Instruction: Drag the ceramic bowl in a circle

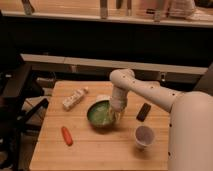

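One arm (145,90) bent downward, gripper (118,113) at the right rim of one ceramic bowl (97,114), grip impossible to tell, one cup (144,136) right of gripper, one carrot (66,135) left.

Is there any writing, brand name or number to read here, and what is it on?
No text can be read anywhere.
White packet: any print on it is too blurred to read.
Ceramic bowl, white cup, black object, orange object: no marks show.
Gripper, down at the right side of the bowl: no label shows on it or on the white arm.
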Tool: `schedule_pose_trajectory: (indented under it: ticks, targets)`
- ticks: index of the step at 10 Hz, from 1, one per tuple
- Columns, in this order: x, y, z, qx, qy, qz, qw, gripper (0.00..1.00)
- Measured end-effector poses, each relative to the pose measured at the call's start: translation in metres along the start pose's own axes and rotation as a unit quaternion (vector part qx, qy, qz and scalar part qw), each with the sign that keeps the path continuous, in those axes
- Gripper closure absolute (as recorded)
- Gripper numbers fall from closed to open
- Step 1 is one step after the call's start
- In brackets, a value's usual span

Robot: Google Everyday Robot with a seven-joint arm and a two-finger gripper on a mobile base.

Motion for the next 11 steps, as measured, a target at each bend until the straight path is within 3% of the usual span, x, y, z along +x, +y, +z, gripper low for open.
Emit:
schedule_pose_trajectory:
  ticks: [11]
  targets:
    - [-0.0020,-0.0008,0.0010,0.004,-0.004,0.020,0.9998,1.00]
